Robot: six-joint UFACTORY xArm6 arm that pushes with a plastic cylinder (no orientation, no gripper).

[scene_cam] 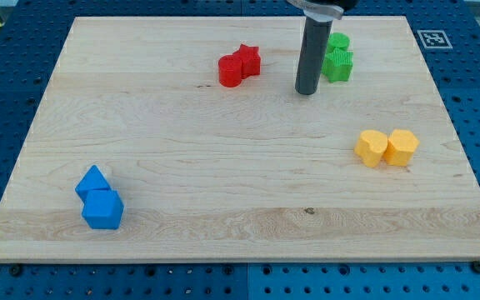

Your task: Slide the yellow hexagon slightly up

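Observation:
The yellow hexagon [402, 147] lies near the board's right edge, touching a second yellow block [372, 147], roughly heart-shaped, on its left. My tip [307, 91] rests on the board in the upper middle. It is well up and to the left of both yellow blocks and touches neither. The dark rod rises from it out of the view's top.
A green star [338, 66] and a green round block [337, 42] sit just right of the rod. A red round block [232, 72] and a red star [249, 58] lie to its left. A blue triangle [92, 182] and a blue cube [102, 209] sit at the lower left. The wooden board [223, 167] lies on a blue pegboard.

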